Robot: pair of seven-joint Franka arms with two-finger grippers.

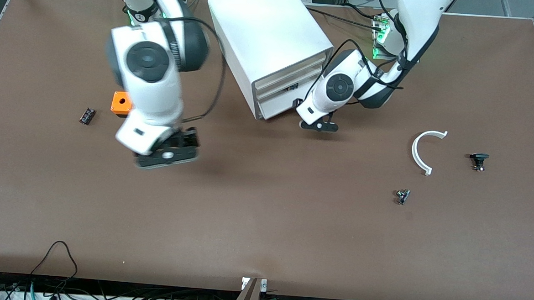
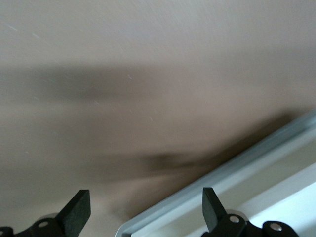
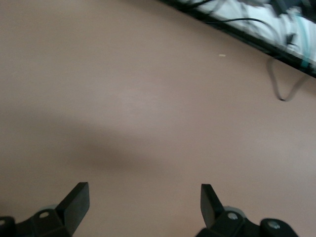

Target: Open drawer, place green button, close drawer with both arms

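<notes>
Drawer (image 1: 276, 106) beside left pincer (image 1: 318, 125)

One cabinet (image 1: 269, 45), two switches (image 1: 478, 161).

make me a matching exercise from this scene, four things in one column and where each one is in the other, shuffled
Things:
1. left claw
2. right claw
3. orange box
4. white curved piece

Places:
A. toward the left arm's end of the table, beside a black-capped switch
B. open, low in front of the cabinet, at its lowest drawer
C. toward the right arm's end of the table, beside a small dark part
D. open, over bare table

Pairs: 1-B, 2-D, 3-C, 4-A
</notes>
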